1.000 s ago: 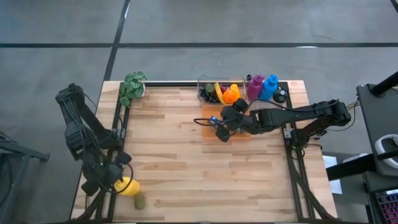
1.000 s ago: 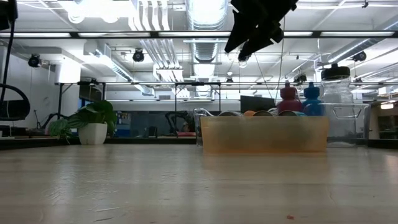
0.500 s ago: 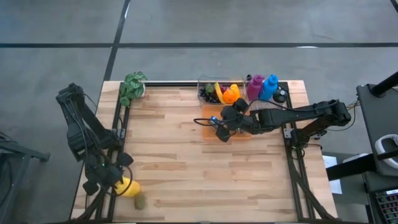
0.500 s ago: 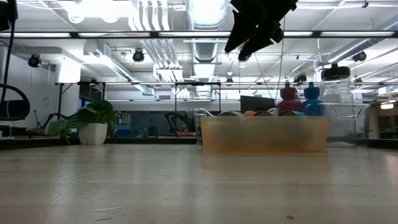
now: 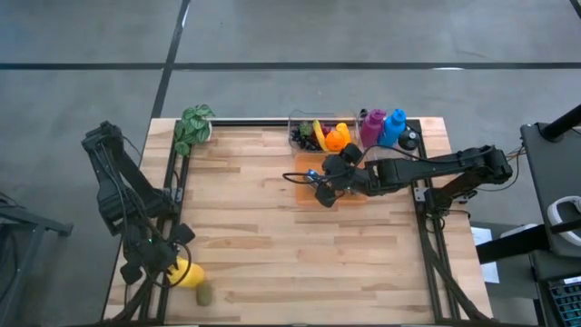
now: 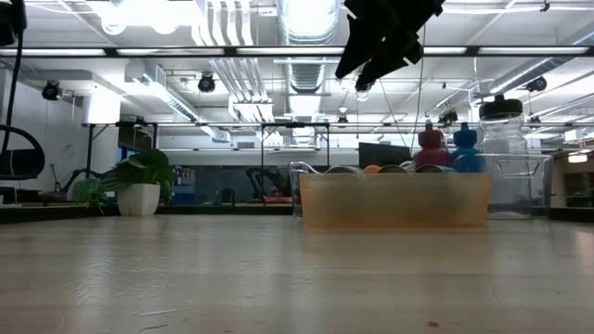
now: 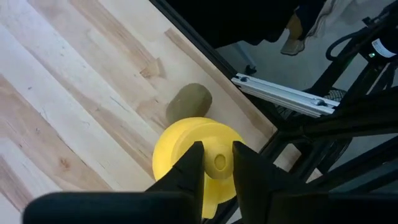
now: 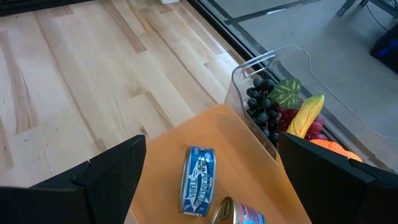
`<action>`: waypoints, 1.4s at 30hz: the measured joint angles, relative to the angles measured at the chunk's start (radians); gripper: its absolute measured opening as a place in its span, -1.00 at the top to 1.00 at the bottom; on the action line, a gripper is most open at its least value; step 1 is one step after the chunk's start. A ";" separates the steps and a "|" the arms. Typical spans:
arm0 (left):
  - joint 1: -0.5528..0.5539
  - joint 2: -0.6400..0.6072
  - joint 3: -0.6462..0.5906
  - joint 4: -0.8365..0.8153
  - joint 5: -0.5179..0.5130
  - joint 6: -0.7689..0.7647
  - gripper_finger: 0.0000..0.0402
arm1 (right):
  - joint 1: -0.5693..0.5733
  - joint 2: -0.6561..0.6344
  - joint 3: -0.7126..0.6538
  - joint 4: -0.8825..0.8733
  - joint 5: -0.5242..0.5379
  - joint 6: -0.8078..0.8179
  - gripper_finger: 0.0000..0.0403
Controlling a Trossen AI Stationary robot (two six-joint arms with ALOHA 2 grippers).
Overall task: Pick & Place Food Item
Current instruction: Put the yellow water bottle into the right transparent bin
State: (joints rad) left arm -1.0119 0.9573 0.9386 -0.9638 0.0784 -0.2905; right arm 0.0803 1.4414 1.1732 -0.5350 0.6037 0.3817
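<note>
A yellow bottle with a small spout sits on the table near its near left corner, next to an olive-green oval item (image 5: 204,292). My left gripper (image 7: 216,155) is over the yellow bottle, its fingers close together on either side of the spout. My right gripper (image 8: 210,144) hangs open above the orange bin (image 5: 349,193), which holds a blue tin (image 8: 198,180) and a second tin (image 8: 241,215). The low view shows it high above the bin (image 6: 394,199). My left gripper has the yellow bottle at its top, around the spout, with one finger (image 7: 189,171) on each side of it. The fingers come from above, slanting down. The bottle rests on the table. Whether the pads touch the spout itself does not show.
A clear container (image 8: 273,106) with grapes, a banana and an orange stands behind the bin. Magenta and blue bottles (image 5: 383,127) stand at the far right and a potted plant (image 5: 192,127) at the far left. The table's edge and frame (image 7: 280,99) lie close to the yellow bottle.
</note>
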 joint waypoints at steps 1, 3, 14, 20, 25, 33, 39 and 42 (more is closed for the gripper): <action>0.000 0.000 0.000 0.000 0.000 0.006 0.69 | 0.000 0.000 0.000 0.000 0.000 0.000 -0.81; 0.000 0.000 0.000 0.000 0.000 0.008 0.70 | 0.000 0.000 0.000 0.000 0.000 0.000 -0.81; 0.000 -0.014 0.008 -0.017 -0.023 0.007 0.71 | 0.000 0.000 0.000 0.000 0.000 0.000 -0.81; 0.000 -0.019 0.058 -0.044 -0.083 0.003 0.71 | 0.000 0.000 0.000 0.000 -0.001 0.000 -0.81; 0.001 -0.020 0.104 -0.066 -0.136 0.019 0.71 | 0.000 0.000 0.000 0.000 -0.002 -0.029 -0.81; 0.032 -0.016 0.190 -0.095 -0.192 0.038 0.71 | 0.000 0.000 0.000 0.000 -0.029 -0.051 -0.81; 0.145 0.005 0.241 -0.096 -0.190 0.106 0.71 | 0.001 -0.001 0.000 -0.001 -0.093 -0.085 -0.81; 0.224 0.026 0.266 -0.091 -0.171 0.178 0.71 | 0.001 -0.007 0.000 -0.006 -0.092 -0.098 -0.81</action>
State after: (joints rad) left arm -0.7883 0.9837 1.2041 -1.0551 -0.0922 -0.1124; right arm 0.0816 1.4342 1.1736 -0.5406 0.5116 0.2836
